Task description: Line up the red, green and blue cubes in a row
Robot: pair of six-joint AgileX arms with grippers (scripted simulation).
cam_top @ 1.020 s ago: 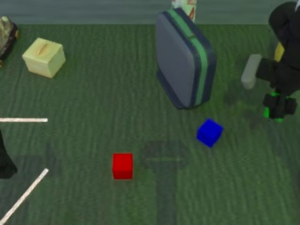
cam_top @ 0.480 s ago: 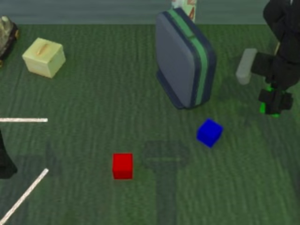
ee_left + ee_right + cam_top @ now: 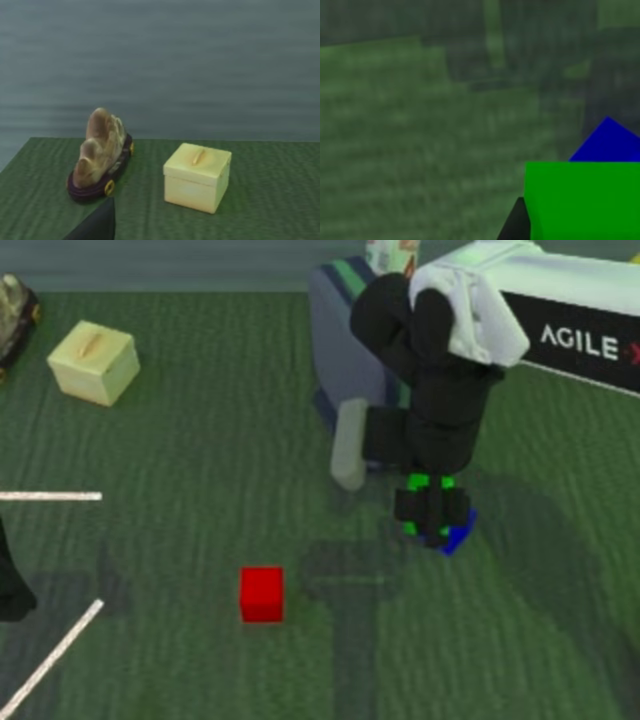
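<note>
Table (image 3: pixel 180 440): dark green cloth with a fine woven ripple; two thin white strips (image 3: pixel 50 496) lie at its left edge.

Red cube (image 3: pixel 261 593): plain, matte, sharp-edged, flat on the cloth in the near middle, well apart from everything else.

My left gripper (image 3: pixel 12 585): only a dark sliver at the table's near left edge; I cannot tell how its fingers stand.

My right gripper (image 3: pixel 431 508): black, at the centre-right of the table, clenched on the green cube (image 3: pixel 582 200). In the top view that cube shows only as bright green slivers either side of the fingers; in the right wrist view it is a flat, saturated green face with one dark fingertip (image 3: pixel 517 222) at its edge.

Blue cube (image 3: pixel 457 536): deep blue, plain, its faces turned at an angle to the table edges. It sits on the cloth just under and beside my right gripper, with one corner peeking out. In the right wrist view its corner rises directly behind the green cube; I cannot tell whether the two touch.

Grey case (image 3: pixel 345 370): rounded, smooth, with green and navy bands, largely hidden behind my right arm.

Cream block (image 3: pixel 94 362): pale yellow box with a small handle on top, far left.

Brown lumpy figure (image 3: pixel 100 150) on a dark base with yellow wheels, at the far left corner.
</note>
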